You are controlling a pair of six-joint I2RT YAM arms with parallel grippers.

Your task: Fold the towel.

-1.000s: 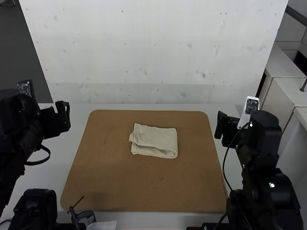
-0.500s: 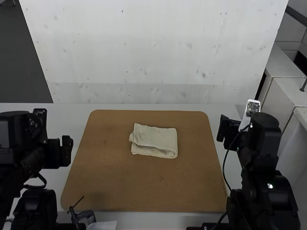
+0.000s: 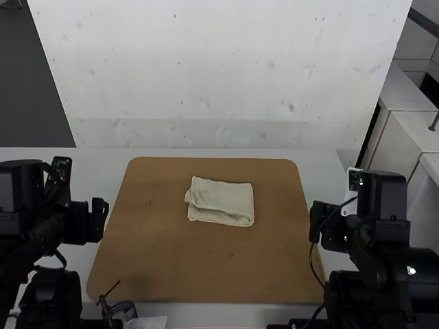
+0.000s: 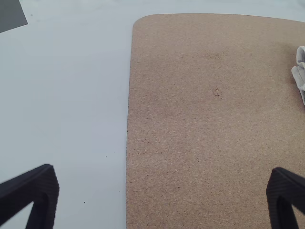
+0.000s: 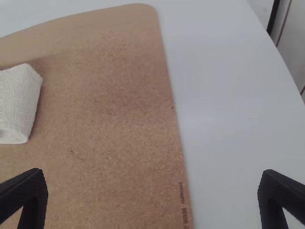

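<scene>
Towel folded into a compact bundle on the brown board; both sets of jaws spread wide.
From my remote station I record a pale table (image 3: 315,157) carrying a brown board (image 3: 206,267) with rounded far corners; a dark clamp-like fitting (image 3: 124,308) sits at its near left edge, with a white sheet (image 3: 148,322) just beside. The towel (image 3: 223,201) lies right and far of the board's middle, roughly rectangular, its layers showing toward the left end. I find the left gripper (image 3: 91,210) by the board's left edge and the right gripper (image 3: 321,221) by its right edge, the jaws of each standing wide apart and away from the cloth.
</scene>
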